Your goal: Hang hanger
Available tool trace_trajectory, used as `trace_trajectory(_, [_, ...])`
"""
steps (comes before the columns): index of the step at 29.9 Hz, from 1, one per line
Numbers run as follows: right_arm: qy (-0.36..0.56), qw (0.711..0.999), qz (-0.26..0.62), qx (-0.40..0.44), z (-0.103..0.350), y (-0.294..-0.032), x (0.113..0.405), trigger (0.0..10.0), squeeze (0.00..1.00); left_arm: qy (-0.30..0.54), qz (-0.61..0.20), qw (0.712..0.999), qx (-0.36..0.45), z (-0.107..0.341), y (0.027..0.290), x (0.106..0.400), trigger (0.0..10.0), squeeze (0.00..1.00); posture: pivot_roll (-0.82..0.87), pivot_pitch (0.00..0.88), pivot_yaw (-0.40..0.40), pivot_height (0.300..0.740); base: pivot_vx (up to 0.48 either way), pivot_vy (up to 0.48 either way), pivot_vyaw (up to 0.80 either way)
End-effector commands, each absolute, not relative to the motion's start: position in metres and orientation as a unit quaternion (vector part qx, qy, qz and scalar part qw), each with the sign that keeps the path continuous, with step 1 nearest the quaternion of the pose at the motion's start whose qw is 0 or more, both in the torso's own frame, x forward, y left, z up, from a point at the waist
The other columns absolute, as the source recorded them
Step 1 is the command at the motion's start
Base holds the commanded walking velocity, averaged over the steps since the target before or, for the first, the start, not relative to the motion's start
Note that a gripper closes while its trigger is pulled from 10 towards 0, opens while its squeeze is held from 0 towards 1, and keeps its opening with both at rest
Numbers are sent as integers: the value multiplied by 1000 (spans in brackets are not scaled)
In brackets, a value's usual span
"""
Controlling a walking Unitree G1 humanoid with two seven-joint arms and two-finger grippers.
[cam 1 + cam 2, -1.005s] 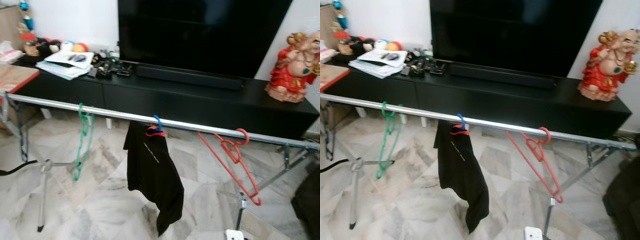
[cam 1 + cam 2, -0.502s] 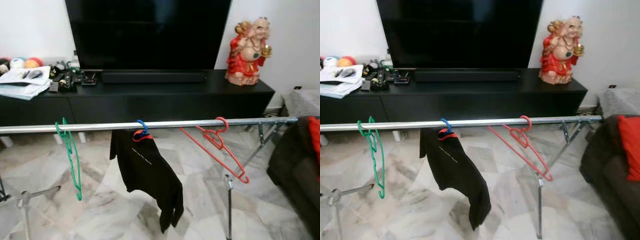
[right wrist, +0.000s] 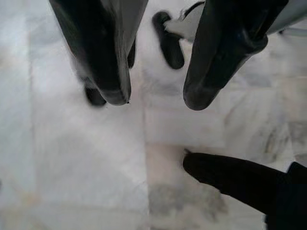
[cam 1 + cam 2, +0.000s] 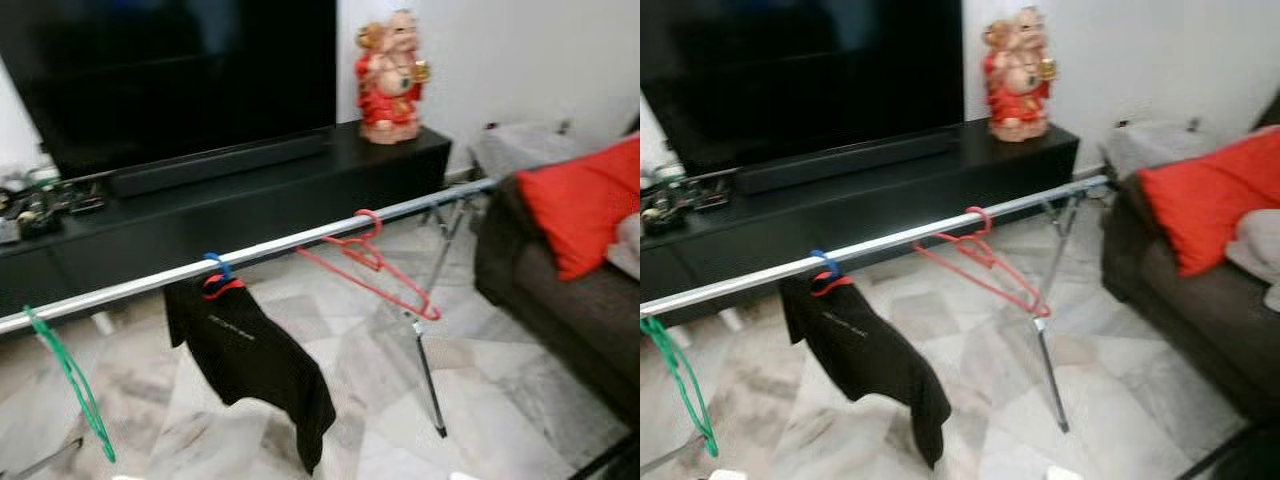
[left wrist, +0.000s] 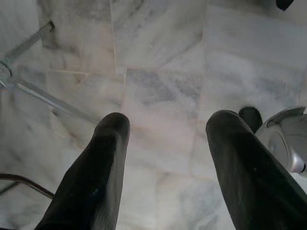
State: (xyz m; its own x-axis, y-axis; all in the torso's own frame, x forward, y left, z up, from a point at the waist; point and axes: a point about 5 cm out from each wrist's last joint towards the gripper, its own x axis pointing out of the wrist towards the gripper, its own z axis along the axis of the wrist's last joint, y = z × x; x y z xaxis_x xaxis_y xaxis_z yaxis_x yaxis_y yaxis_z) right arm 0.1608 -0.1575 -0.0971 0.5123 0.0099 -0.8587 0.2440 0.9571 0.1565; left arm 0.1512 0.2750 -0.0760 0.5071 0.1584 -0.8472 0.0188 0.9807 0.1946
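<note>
A silver rail of a drying rack runs across the room. On it hang a bare red hanger, a blue hanger carrying a black shirt, and a bare green hanger at the far left. My left gripper hangs open over the marble floor with nothing between its fingers. My right gripper is open too, pointing down at the floor, holding nothing. The black shirt hangs beside it.
Behind the rail stands a black TV cabinet with a large TV and a red statue. A dark sofa with a red cushion is on the right. The rack's leg stands on the floor.
The whole view has swung to the right: the sofa and red cushion have come in, the clutter on the cabinet's left end has gone out. The hangers keep their places on the rail.
</note>
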Motion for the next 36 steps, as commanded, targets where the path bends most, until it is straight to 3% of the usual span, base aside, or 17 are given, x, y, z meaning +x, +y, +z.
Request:
trace_trajectory(1, [493,857,-79,126,-98,-161,158,10000,0,496,44,862,95,-73,280,154,10000,0,89,0,111,740,0,0,-775])
trace_trajectory(6, [491,859,-86,121,-99,-165,156,10000,0,494,52,864,86,-71,284,156,10000,0,63,0,102,740,0,0,-775])
trace_trajectory(11, [489,860,-98,113,-99,-186,149,10000,0,492,44,866,84,-70,282,159,10000,0,79,0,73,740,0,0,-775])
trace_trajectory(22, [492,857,-110,103,-99,-215,135,10000,0,500,27,863,72,-82,256,153,10000,0,73,0,55,740,0,0,-774])
trace_trajectory(29, [497,856,-104,103,-101,-208,135,10000,0,503,20,861,73,-87,246,148,10000,0,71,0,67,740,0,0,-771])
trace_trajectory(36, [500,854,-91,111,-103,-182,138,10000,0,503,8,861,80,-88,242,148,10000,0,60,0,77,740,0,0,-770])
